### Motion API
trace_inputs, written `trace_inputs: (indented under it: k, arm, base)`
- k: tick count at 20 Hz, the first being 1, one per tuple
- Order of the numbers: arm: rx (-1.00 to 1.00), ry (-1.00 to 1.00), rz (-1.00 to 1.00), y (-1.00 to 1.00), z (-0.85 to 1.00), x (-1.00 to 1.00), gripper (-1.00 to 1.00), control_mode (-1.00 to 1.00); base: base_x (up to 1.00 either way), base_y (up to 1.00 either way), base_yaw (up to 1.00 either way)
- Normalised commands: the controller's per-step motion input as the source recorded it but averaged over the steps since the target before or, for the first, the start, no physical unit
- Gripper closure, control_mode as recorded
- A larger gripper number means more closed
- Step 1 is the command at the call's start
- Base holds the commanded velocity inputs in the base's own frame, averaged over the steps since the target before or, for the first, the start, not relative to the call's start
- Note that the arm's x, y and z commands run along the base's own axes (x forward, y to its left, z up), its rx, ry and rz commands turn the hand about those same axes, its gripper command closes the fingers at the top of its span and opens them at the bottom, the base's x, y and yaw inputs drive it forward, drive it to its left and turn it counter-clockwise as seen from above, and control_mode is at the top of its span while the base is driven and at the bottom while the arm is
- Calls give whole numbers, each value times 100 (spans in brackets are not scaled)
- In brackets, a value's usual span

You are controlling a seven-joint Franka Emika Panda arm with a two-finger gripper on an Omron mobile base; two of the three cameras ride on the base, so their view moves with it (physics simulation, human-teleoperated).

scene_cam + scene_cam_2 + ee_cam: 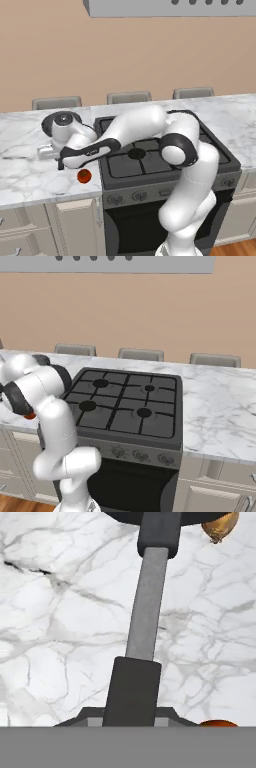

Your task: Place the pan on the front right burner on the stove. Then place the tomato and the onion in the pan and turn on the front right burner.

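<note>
Marble counter (60,637): pan handle (145,612) seemingly between fingers.

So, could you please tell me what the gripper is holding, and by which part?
The gripper is shut on the dark grey frying pan, near the end of its long handle.

Pan (147,607) handle toward camera, onion (220,526) beside rim

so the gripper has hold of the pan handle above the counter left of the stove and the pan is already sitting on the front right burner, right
Not quite: the pan isn't on the front right burner. The right base view shows that burner's grate bare. In the hand view the pan is held up above the marble counter, its handle running down to the gripper, which is shut on it. The rest holds: the arm reaches over the counter left of the stove.
</note>
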Motion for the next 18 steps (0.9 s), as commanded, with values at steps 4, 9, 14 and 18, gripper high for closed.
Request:
trace_inputs:
  k: [4, 9, 14, 18]
  arm:
    - [15, -5, -17, -49, 54, 0, 100, -100]
    - [10, 0, -23, -56, 41, 0, 100, -100]
    - [1, 0, -29, -57, 29, 0, 100, -100]
    - [0, 0, -32, -64, 22, 0, 100, -100]
  base:
    - [0, 0, 0]
    - [0, 0, 0]
    - [0, 0, 0]
    - [0, 0, 0]
